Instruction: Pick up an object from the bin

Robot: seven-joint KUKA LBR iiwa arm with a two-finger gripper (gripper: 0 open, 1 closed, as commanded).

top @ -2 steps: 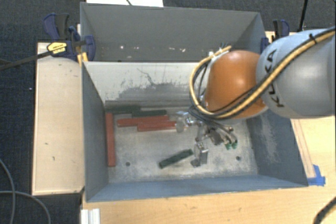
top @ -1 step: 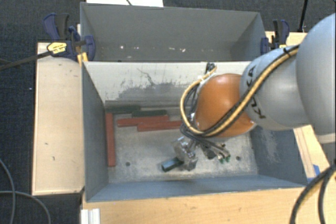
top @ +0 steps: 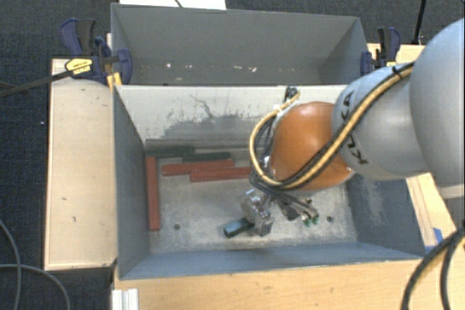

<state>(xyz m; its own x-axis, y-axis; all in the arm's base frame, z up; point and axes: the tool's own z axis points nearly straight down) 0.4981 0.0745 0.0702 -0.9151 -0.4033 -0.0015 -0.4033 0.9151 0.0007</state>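
You're working the tool (top: 259,220) low with the small dark block (top: 234,229) just beside it. Can't tell if it's spread. Try centring over the block before pinching.

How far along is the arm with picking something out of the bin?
The reach looks done: the gripper is low near the front of the bin, beside a small dark block. Nothing is visibly lifted; the block lies on the floor. A clear grasp and the lift remain. The red-brown bars lie apart, leftward.

- Bright, even light falls from above on the grey metal bin (top: 131,156); the floor left of the gripper (top: 260,220) is pale.
- A soft shadow lies right of the gripper (under the thick grey robot arm (top: 407,127)).
- There is a mild sheen on the round orange wrist cover (top: 305,145).
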